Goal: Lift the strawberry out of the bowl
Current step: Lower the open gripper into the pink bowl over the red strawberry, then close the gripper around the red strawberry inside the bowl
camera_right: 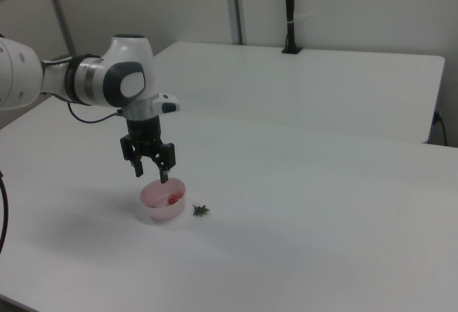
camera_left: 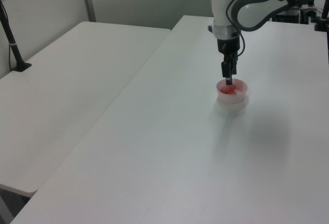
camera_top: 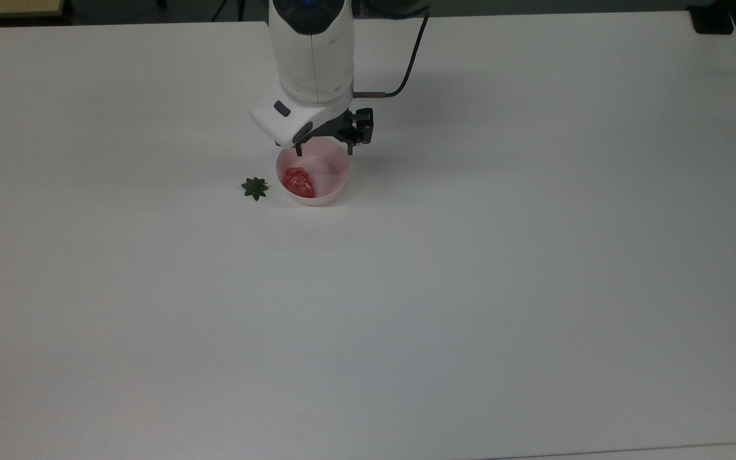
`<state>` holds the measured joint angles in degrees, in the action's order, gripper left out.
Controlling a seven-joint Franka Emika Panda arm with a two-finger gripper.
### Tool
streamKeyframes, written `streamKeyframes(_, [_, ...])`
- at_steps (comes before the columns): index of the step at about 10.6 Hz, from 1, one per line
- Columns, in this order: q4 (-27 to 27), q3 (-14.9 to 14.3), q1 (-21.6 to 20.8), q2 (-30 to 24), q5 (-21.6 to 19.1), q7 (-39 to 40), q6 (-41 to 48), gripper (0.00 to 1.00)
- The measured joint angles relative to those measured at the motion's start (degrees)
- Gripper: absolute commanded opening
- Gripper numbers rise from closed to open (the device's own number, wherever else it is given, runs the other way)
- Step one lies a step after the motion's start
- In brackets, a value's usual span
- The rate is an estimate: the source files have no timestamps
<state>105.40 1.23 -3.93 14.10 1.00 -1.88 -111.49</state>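
Observation:
The pale pink bowl [camera_top: 314,183] [camera_left: 232,91] [camera_right: 162,200] stands on the white table. Inside it lies the glossy red strawberry [camera_top: 298,181] [camera_left: 227,88] [camera_right: 173,199], toward the top view's left side of the bowl. My gripper [camera_top: 323,152] [camera_right: 151,176] [camera_left: 228,80] hangs open just above the bowl's far rim, fingers pointing down and spread about a bowl's width. In the right view its fingertips stay a little above the rim and touch nothing.
A dark green star-shaped leaf piece [camera_top: 254,188] [camera_right: 200,211] lies on the table just beside the bowl, on the top view's left. A black cable [camera_top: 410,64] trails from the wrist. A second white table [camera_left: 67,80] adjoins on the left view's left.

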Motion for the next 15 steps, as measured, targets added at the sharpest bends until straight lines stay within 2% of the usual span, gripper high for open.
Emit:
streamKeyframes(3, [0.06, -0.28, 0.90, 2.30, 0.71, -0.02, -1.68, 0.80])
streamKeyframes(7, [0.06, -0.34, 1.76, 4.39, 0.80, -0.02, -4.14, 0.68])
streamKeyframes(9, [0.06, -0.35, 1.86, 5.00, 0.80, -0.02, -4.25, 0.68])
streamKeyframes(12, [0.09, -0.36, 2.23, 5.58, 0.81, -0.02, -4.26, 0.81])
streamKeyframes(14, [0.68, -0.35, 2.22, 6.11, 2.13, -0.02, -4.26, 0.81])
streamKeyframes(15, [1.26, -0.34, 2.16, 6.34, 2.72, -0.02, -4.26, 0.77])
